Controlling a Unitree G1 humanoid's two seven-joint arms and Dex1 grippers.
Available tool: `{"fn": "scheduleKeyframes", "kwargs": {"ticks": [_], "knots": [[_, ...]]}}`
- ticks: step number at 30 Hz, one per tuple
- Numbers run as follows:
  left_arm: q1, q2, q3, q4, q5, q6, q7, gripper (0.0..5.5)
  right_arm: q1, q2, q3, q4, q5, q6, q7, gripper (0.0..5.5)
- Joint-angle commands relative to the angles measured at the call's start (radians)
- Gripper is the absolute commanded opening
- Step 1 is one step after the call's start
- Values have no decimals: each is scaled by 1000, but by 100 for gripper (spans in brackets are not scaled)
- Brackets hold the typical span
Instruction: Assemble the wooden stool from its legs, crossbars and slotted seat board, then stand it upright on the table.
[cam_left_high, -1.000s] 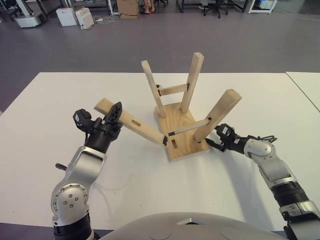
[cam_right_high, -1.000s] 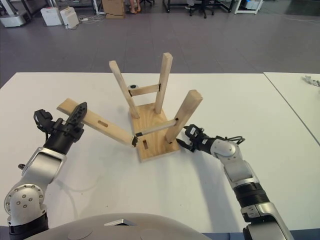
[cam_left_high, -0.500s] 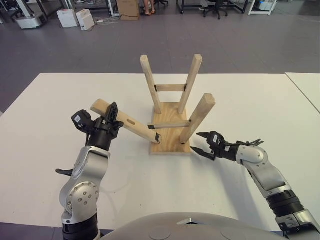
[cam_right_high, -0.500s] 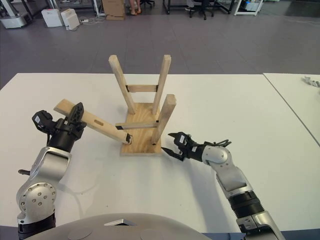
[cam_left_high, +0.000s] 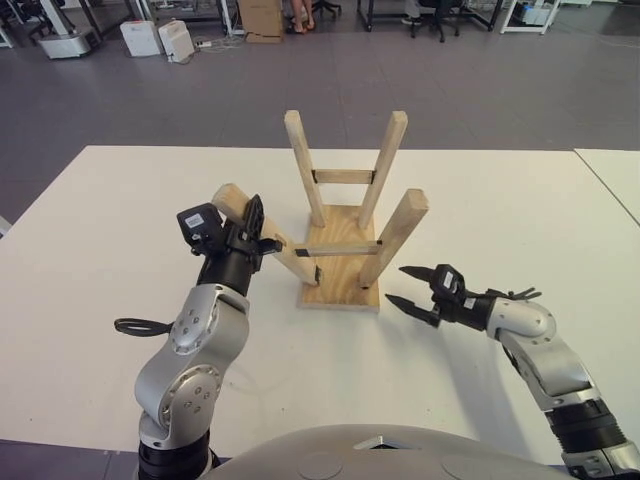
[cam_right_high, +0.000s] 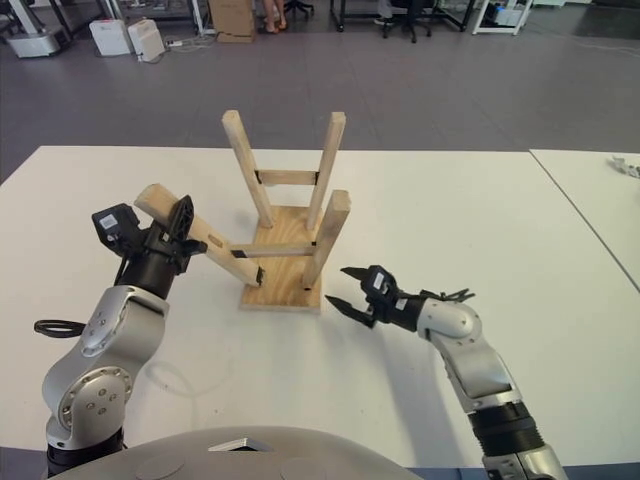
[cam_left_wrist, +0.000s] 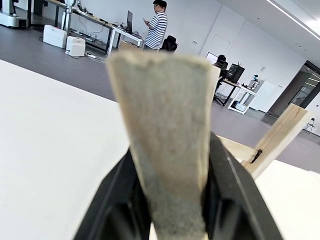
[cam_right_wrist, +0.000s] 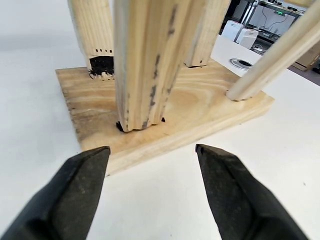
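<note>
I see a white tabletop (cam_left_high: 100, 230) with the wooden stool lying upside down near its middle. The seat board (cam_left_high: 340, 278) lies flat on the tabletop. Taking the board as the dial, two legs rise from its far side: one at 11 o'clock (cam_left_high: 304, 165) and one at 1 o'clock (cam_left_high: 383, 165). Both splay slightly outward, and an upper crossbar (cam_left_high: 343, 177) joins them. A third leg (cam_left_high: 395, 235) stands from the near right corner, at about 5 o'clock, and leans away to the right. A lower crossbar (cam_left_high: 340, 248) runs from this leg toward 9 o'clock. My left gripper (cam_left_high: 252, 232) sits at 9 o'clock of the board, clenched around a fourth leg (cam_left_high: 292, 260). In the left wrist view, its black fingers (cam_left_wrist: 120, 200) press both sides of the wood. That leg tilts, its upper end pointing to 10 o'clock. Its lower end reaches the board's near left part, next to the free end of the lower crossbar. I cannot tell whether it sits in a slot. My right gripper (cam_left_high: 394, 284) hangs low over the tabletop at 4 o'clock, just beside the board's near right corner. It is released, fingers partly open and touching nothing. In the right wrist view, its fingertips (cam_right_wrist: 82, 190) frame the board's edge and the foot of the third leg.
</note>
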Motion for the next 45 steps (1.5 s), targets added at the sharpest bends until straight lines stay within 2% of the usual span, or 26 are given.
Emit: {"fn": "scheduleKeyframes", "kwargs": {"ticks": [1,5,7,9,12,16,19,23,26,29,34,40,45], "knots": [[10,2,-53,77,83,123,28,103,8,-13,-45,-12,32,18,-5,320],[-40,15,-102,73,150,160,6,103,-53,16,-161,-71,182,75,-33,320],[-44,17,-116,65,176,181,-4,103,-180,-3,-276,-139,355,184,-70,320],[-56,23,-132,58,209,196,-15,103,-332,-56,-344,-179,482,292,-93,320],[-60,22,-138,49,243,210,-23,103,-450,-105,-343,-225,533,376,-111,320],[-44,18,-115,18,276,208,-23,103,-568,-81,-271,-404,623,502,-222,320],[-35,7,-100,9,285,211,-29,103,-645,-100,-136,-531,575,591,-287,320],[-44,0,-91,17,293,211,-46,103,-797,-164,53,-522,396,657,-273,320],[-49,-11,-89,25,295,210,-54,103,-879,-4,166,-579,348,882,-488,320],[-51,-29,-88,30,300,208,-61,103,-853,44,359,-613,185,966,-634,320],[-50,-46,-91,32,318,205,-76,103,-858,-43,672,-532,-115,974,-710,320],[-76,-66,-82,31,316,204,-95,103,-733,-43,858,-407,-263,884,-655,320],[-150,-126,-43,-25,225,243,-129,103,-737,-104,998,-304,-492,740,-551,320]]}}
